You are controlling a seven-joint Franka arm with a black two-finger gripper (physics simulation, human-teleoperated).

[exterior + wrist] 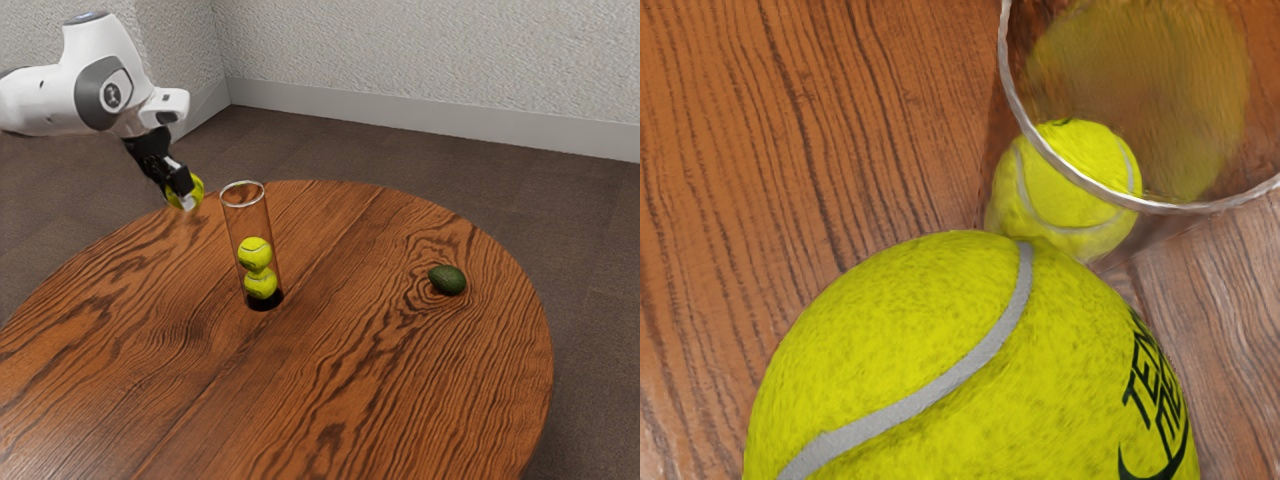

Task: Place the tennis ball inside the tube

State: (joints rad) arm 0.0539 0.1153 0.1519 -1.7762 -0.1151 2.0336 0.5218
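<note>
Holds a tennis ball (198,188) aloft in the black claw (181,188), clamped on it from both sides. Reaches in from 10 o'clock of the exterior view with a white arm (100,88), angled down toward 4 o'clock. Carries the ball outside a clear tube (231,225), apart from it, at 9 o'clock of the round rim (243,183) and about level with that rim in the exterior view. Shows a pale seam (980,350) and dark lettering (1157,390) on the gripped ball, seen close up in the wrist view, along with the tube's rim and a blurred yellowish patch (1160,80) within its outline.

Stands the tube upright on its black base (264,303), a little toward 12 o'clock from the middle of the round wooden worktop (380,400). Stacks two balls inside, resting an upper ball (255,255) on a lower ball (260,286). Leaves the stretch above them, up to the rim, unfilled. Includes a dark green avocado (447,280) on the worktop at 3 o'clock from the tube, well apart from it. Sets all this before a brown floor (590,250) and a pale textured wall (420,50) toward 12 o'clock.
</note>
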